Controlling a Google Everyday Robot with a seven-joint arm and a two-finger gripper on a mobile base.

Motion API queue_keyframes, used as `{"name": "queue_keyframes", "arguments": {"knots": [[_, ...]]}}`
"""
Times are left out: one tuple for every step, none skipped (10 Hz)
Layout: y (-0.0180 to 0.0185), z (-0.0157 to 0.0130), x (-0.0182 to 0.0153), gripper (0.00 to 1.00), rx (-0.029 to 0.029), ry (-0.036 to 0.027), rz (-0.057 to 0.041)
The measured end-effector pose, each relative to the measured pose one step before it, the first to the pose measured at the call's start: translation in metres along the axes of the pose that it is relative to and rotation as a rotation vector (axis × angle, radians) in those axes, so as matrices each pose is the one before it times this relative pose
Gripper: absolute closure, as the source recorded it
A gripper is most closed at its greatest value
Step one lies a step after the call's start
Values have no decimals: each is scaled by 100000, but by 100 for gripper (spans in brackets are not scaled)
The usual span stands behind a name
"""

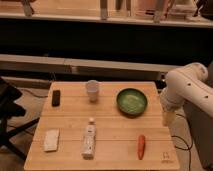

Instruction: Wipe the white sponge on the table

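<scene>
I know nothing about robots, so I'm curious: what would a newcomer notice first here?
The bulky white robot arm looms at the right edge of the table, its tool hanging down there, holding nothing. On the table, the dark green bowl stands out at the back right, and a thin red object lies front right. The white sponge sits at the front left corner.
</scene>
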Motion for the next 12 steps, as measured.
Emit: {"name": "queue_keyframes", "arguments": {"knots": [[-4,-11,1,20,18,10,7],[3,2,3,20,-7,2,3],[-1,-1,-4,20,1,0,-6],[0,0,0,20,2,1,-3],[47,-18,-22,20,-7,226,-243],[246,-214,-257,20,179,1132,-1573],[312,-354,-1105,20,120,1380,-4317],[160,-331,-1422,20,230,1465,-4500],[100,-479,-1879,20,472,1943,-5906],[127,-213,-614,20,-36,978,-2586],[116,-55,-189,20,-164,700,-1199],[137,-18,14,20,-77,531,-439]]}}
